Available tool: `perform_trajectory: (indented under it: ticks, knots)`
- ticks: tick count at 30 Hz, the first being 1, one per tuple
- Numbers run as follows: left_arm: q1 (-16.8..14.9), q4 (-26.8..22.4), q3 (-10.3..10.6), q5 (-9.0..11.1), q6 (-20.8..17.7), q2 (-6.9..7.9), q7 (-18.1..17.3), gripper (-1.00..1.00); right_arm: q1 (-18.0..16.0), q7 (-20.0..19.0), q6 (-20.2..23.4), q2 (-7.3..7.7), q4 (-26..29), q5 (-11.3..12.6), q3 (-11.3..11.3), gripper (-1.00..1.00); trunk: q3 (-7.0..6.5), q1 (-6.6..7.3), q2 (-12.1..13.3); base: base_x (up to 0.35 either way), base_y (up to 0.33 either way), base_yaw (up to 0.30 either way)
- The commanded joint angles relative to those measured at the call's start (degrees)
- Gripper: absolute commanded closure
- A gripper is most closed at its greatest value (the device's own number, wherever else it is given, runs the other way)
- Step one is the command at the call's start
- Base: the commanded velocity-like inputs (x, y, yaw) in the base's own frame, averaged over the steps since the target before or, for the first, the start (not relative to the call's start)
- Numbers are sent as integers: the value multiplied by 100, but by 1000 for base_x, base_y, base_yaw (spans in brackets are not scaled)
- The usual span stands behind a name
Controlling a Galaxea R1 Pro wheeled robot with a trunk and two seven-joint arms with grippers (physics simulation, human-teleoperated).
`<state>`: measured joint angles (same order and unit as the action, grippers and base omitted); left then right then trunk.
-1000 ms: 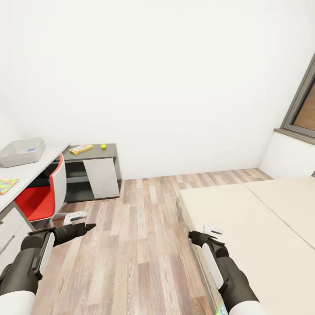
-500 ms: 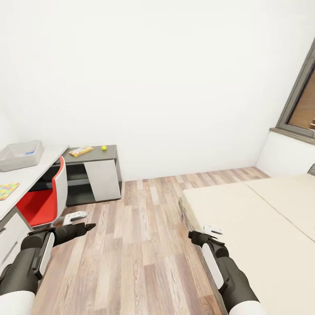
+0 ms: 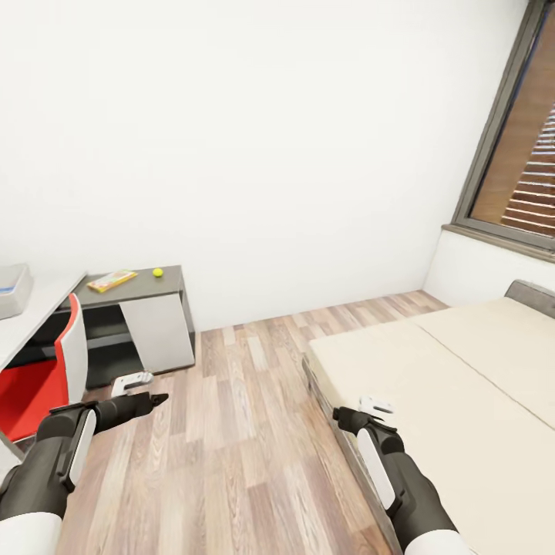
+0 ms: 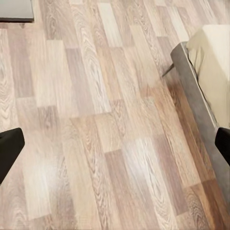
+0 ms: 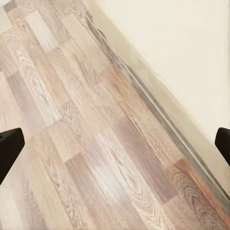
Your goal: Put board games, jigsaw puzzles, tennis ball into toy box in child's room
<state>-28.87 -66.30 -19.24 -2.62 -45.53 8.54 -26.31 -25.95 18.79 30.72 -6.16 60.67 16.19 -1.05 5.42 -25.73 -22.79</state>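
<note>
No text, label, brand, number or sign can be read anywhere; the flat yellow printed board (image 3: 112, 280) on the far-left dark-grey counter (image 3: 166, 287) is too small to make out.

A plain white wall (image 3: 254, 139) meets a light wood-plank floor (image 3: 231, 432), evenly lit. Well beyond the fingers of both arms, a tall grey-framed window (image 3: 512, 139) stands at the right, with slatted wood behind it. A red-and-white chair (image 3: 46, 370) sits at the left, beside a dark-topped side unit (image 3: 146, 312).
</note>
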Motion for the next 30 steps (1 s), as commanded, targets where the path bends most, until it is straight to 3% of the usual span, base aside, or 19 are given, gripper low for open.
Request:
perform_trajectory:
  ticks: [1, 30]
  knots:
    - [-5, -6, -11, -28, -27, -1, -41, -100, -6, 55, 13, 1, 6, 60, -11, -100, 7, -5, -13, 120, 93, -237]
    - [-5, -6, -13, -28, -26, 7, -50, -100, -6, 64, 13, 3, -42, 134, 11, -100, -162, -5, -13, 6, 32, -238]
